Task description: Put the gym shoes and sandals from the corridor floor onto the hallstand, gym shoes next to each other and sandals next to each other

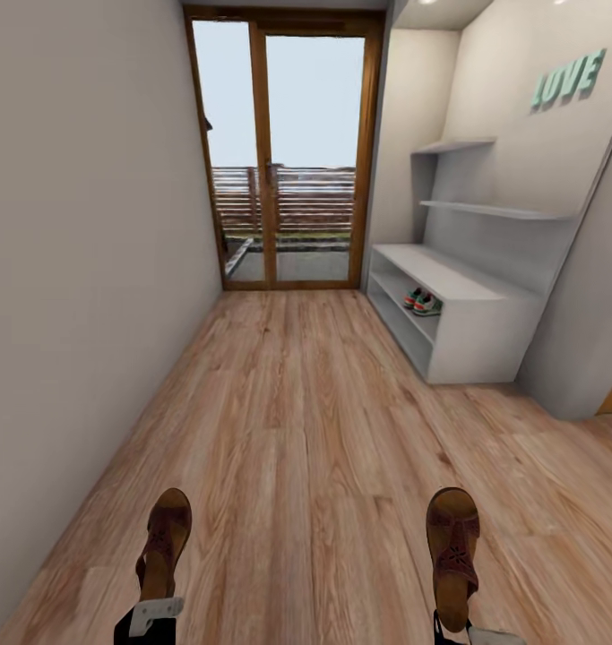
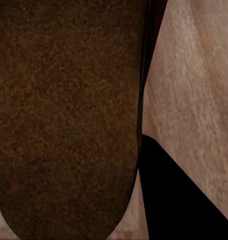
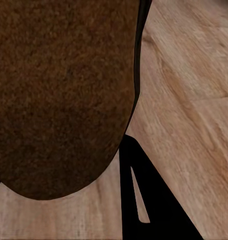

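Two dark brown sandals hang above the corridor floor (image 1: 297, 430), low in the head view. My left gripper (image 1: 151, 618) is shut on the heel of the left sandal (image 1: 165, 536), and my right gripper (image 1: 454, 625) is shut on the heel of the right sandal (image 1: 453, 545). Each wrist view looks onto a brown sole, the left sandal (image 2: 63, 115) and the right sandal (image 3: 58, 90), with a dark finger (image 2: 179, 200) (image 3: 154, 200) beside it. The two gym shoes (image 1: 423, 302) sit side by side on the lower shelf of the light-grey hallstand (image 1: 485, 331) ahead on the right.
A glass door with a wooden frame (image 1: 286, 152) closes the corridor's far end. A plain wall (image 1: 81, 269) runs along the left. Stepped wall shelves (image 1: 494, 210) and teal letters (image 1: 567, 81) rise above the rack. Open wood floor lies between me and the rack.
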